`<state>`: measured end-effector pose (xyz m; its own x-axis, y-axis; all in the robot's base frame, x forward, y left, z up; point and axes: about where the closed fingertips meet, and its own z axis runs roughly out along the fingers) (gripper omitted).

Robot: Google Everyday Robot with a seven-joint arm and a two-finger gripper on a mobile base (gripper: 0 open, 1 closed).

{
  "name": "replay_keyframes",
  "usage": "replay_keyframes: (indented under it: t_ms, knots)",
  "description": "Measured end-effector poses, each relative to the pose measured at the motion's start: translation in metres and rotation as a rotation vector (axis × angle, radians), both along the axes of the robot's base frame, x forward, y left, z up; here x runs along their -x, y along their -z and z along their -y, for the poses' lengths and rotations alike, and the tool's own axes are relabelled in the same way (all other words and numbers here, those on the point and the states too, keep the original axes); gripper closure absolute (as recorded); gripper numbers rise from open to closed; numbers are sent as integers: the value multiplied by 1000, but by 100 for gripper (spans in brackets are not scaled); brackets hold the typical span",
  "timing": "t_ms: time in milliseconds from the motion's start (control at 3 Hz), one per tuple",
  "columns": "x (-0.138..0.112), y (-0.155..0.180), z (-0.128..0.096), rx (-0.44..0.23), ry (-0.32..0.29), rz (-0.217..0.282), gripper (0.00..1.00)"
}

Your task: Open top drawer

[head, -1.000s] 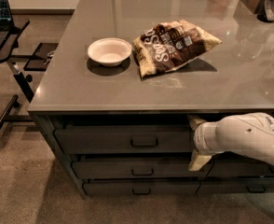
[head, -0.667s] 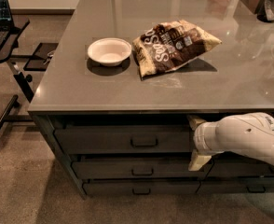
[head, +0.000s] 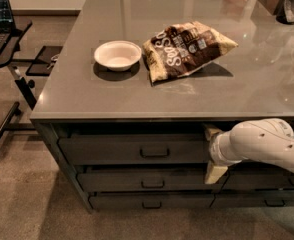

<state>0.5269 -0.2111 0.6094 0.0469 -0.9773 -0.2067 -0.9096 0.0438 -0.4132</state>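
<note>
Only the arm moved, slightly, pincer [head: 213, 153] at right end of top drawer [head: 132, 151]

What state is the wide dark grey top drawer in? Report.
Top drawer seemingly shut, flush with lower drawer fronts; gripper at its right end.

Dim, warm indoor light here, falling from above and from the far side. The grey counter [head: 237, 99] picks it up as a soft sheen, with pale streaks of reflection along its far edge and top right corner. The white bowl [head: 117, 55] throws a dark crescent of shadow toward the camera, and the snack bag [head: 187, 49] drops one to its front and right. Under the counter's overhang it goes murky: the top drawer [head: 112, 149] sits in deep shade, its upper edge nearly black. The gripper [head: 213, 154], at that drawer's right end just under the overhang, is half shadowed, while the white arm [head: 267, 144] behind it catches light and glows. The whole view is soft and grainy, the floor [head: 27, 199] dull brown
</note>
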Motion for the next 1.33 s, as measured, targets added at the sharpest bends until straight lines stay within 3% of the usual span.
replay_keyframes:
  t_ms: [333, 1333]
  knots:
    - [0, 0, 0, 0, 0, 0, 19]
    - [-7, -9, 0, 0, 0, 0, 88]
